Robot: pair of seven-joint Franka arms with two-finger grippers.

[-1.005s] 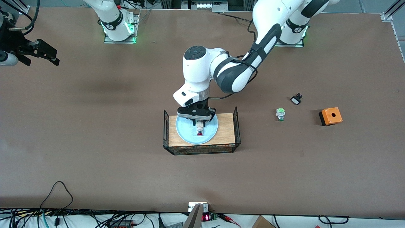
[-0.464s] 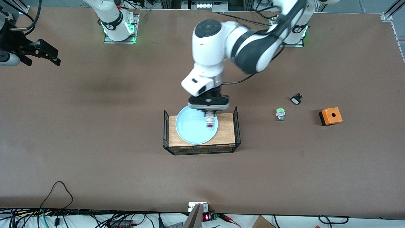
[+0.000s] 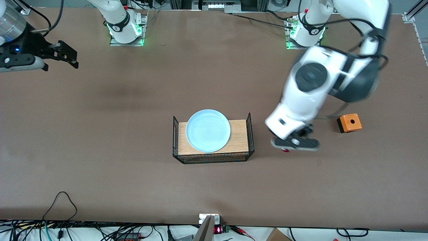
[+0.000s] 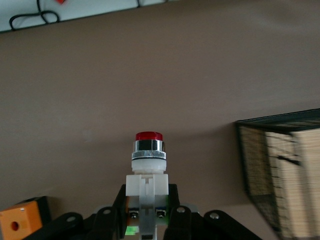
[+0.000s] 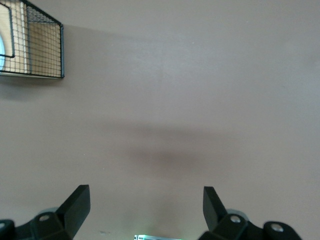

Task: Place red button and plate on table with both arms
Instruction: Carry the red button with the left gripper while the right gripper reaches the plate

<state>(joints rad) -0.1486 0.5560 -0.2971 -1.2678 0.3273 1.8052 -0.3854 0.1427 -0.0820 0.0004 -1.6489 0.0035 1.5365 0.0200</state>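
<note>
Progress | left gripper (image 3: 294,146) fingers clenched on red button (image 4: 149,152) above desk (image 3: 133,174) | right gripper (image 5: 145,212) fingers spread, waiting | plate (image 3: 208,130) unmoved on board

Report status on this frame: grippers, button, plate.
Left gripper shut on red-capped grey push-button, over bare brown tabletop. Right gripper open, waiting. Pale blue round plate on wire-framed wooden board. Nothing in the way.

A wide strip of matte brown surface fills nearly the whole front view, evenly lit, with a soft dark shadow smudge toward the right arm's end. Along its edge nearest the camera runs a white ledge (image 3: 100,234) strewn with tangled black cables (image 3: 60,204), a small red-lit digital display (image 3: 217,230) among them. Silver aluminium frame rails (image 3: 413,11) stand at the corners by the bases.
</note>
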